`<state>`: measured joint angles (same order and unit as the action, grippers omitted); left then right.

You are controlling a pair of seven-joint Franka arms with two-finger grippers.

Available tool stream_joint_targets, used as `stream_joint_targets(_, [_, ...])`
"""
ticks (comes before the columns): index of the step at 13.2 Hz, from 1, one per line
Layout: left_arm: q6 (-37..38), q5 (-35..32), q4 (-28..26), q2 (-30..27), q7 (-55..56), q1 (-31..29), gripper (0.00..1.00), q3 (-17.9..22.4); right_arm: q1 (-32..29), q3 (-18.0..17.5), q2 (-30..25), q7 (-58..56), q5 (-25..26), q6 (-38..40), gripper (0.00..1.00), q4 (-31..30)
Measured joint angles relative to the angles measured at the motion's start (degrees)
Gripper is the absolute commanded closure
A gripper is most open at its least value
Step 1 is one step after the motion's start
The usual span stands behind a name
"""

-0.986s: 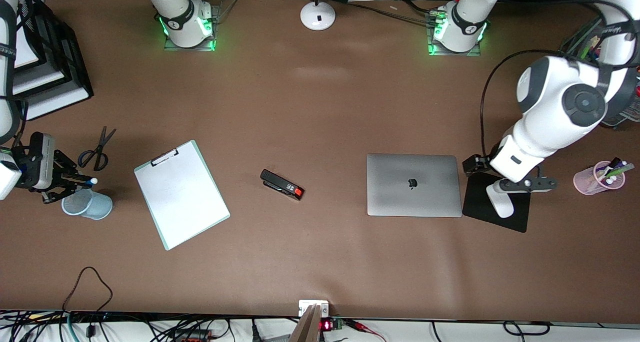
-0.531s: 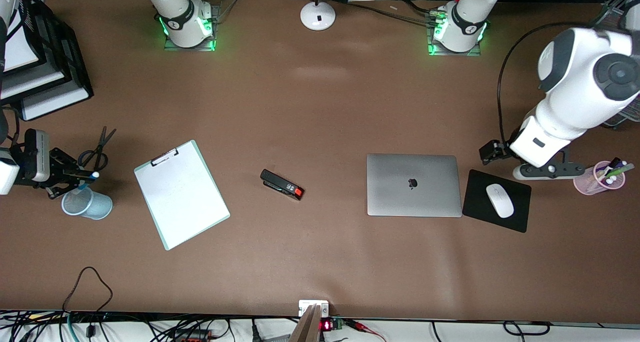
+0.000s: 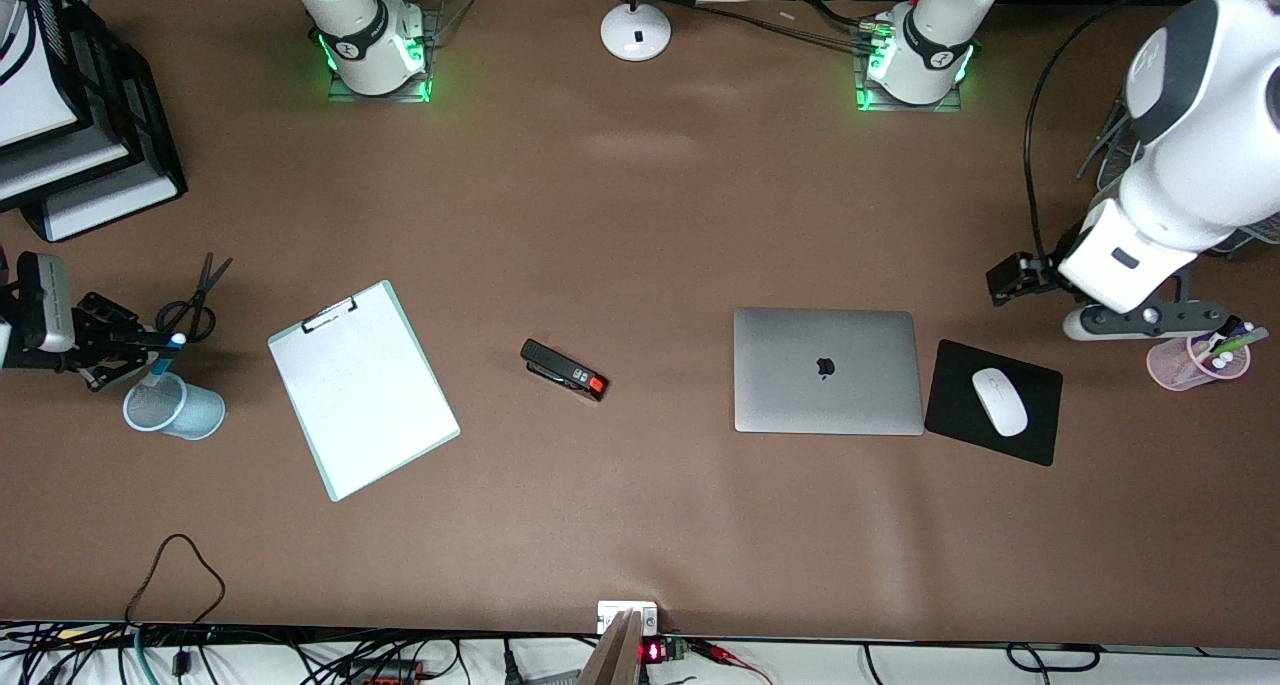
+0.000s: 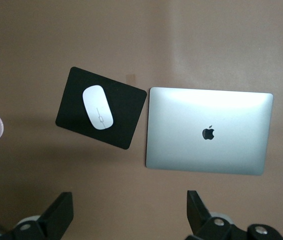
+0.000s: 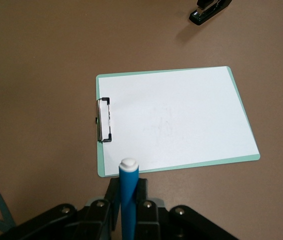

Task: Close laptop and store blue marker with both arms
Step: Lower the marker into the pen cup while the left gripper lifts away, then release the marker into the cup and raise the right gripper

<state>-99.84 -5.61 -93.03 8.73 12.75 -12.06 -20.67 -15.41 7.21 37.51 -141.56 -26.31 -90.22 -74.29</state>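
Note:
The laptop (image 3: 826, 370) lies closed on the table with its silver lid and apple logo facing up, and it also shows in the left wrist view (image 4: 209, 131). My right gripper (image 3: 150, 350) is shut on the blue marker (image 3: 165, 357), white cap up, and holds it tilted over the mouth of a pale-blue mesh cup (image 3: 172, 408). In the right wrist view the marker (image 5: 128, 200) stands clamped in the gripper (image 5: 128, 192). My left gripper (image 3: 1145, 323) hangs open and empty beside the pink cup (image 3: 1195, 357), its jaws wide apart (image 4: 130, 200).
A black mouse pad (image 3: 950, 415) with a white mouse (image 3: 999, 402) lies beside the laptop. A clipboard (image 3: 362, 389), a stapler (image 3: 564, 370) and scissors (image 3: 195, 300) lie toward the right arm's end. Black paper trays (image 3: 80, 145) stand in that corner.
The left arm has risen off the mouse pad and swung toward the pink cup. The right gripper has drifted slightly outward with the marker still over the mesh cup.

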Motion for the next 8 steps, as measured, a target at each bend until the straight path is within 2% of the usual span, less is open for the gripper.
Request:
stream_joint_targets(6, [6.3,0.0,4.2,-1.8,-3.8,1.0,0.00,0.4,-1.4,-0.9,2.3,-4.9,-1.3,2.2,0.99,1.4])
stream_joint_targets(8, [8.4,0.1,4.3,-3.5,-8.2,6.3,0.00,6.3,-1.7,-1.0,3.0,-6.8,-1.9,2.3,0.99,2.4])
